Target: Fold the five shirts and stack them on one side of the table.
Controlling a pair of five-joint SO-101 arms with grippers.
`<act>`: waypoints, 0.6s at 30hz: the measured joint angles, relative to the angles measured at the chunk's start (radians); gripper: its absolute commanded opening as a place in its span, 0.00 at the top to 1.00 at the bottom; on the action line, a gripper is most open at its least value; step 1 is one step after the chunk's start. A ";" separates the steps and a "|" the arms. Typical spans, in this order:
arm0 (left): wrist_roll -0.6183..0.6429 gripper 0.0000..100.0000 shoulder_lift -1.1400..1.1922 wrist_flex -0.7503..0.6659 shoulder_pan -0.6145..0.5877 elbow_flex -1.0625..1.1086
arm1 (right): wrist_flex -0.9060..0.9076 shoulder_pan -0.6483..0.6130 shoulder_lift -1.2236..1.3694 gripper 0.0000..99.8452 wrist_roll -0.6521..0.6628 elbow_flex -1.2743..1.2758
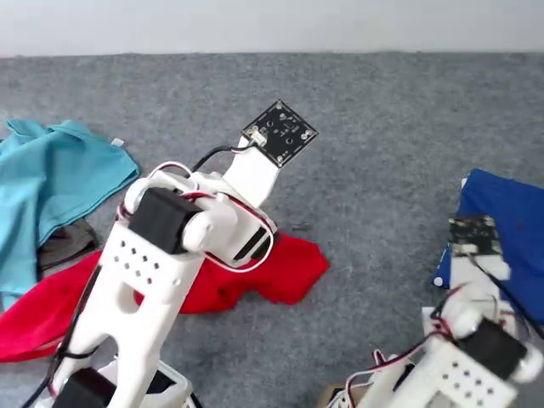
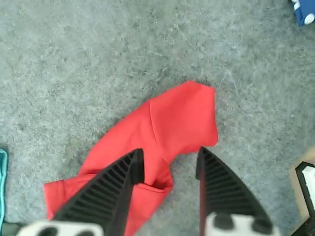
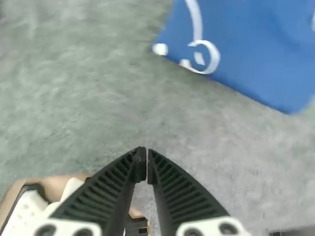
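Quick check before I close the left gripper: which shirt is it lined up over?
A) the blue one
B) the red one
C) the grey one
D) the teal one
B: in the left wrist view the left gripper is open, and the red shirt lies right under and ahead of its fingers.

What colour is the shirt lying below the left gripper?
The shirt is plain red, clearest in the left wrist view.
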 measured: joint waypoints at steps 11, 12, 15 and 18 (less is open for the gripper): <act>-0.071 0.82 -0.074 0.000 -0.486 0.025 | 0.043 -0.336 0.450 0.99 -0.038 -0.267; -0.074 0.82 -0.074 0.000 -0.545 0.038 | 0.044 -0.373 0.483 0.98 -0.038 -0.285; -0.075 0.82 -0.094 0.000 -0.677 0.080 | 0.044 -0.470 0.577 0.98 -0.063 -0.324; -0.077 0.82 -0.164 0.000 -0.753 0.123 | 0.043 -0.568 0.655 0.98 -0.123 -0.348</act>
